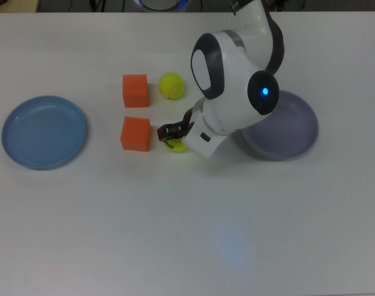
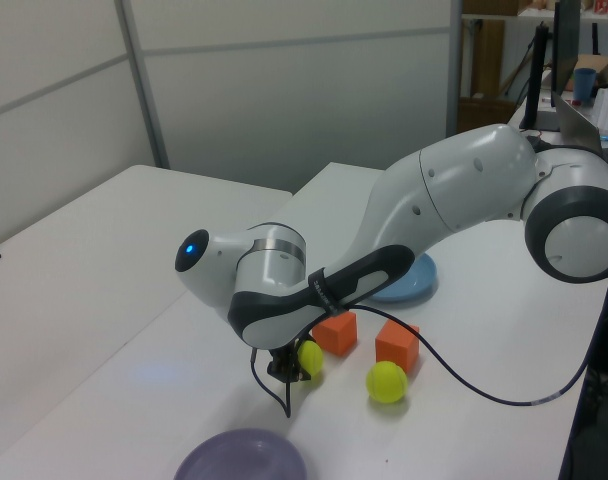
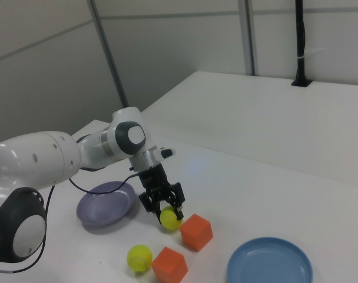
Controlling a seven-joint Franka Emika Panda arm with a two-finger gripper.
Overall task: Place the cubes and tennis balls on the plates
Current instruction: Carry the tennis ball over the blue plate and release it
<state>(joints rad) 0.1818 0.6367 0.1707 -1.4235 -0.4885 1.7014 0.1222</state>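
Sitting low on the white counter (image 1: 175, 234), the black two-finger hand (image 3: 162, 203) has its fingers straddling the fuzzy yellow-green tennis ball (image 3: 169, 219), right beside the matte orange cube (image 3: 196, 232), mid-counter.

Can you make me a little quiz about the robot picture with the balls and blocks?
1. True or false: both round shallow plates, the light blue one and the pale lavender one, have nothing on them.
2. How many matte orange cubes sit on the white table?
3. What is the tool reaching down around? A) the fuzzy yellow-green tennis ball with a black mark B) an orange cube C) the blue plate

Key: 1 true; 2 two; 3 A.
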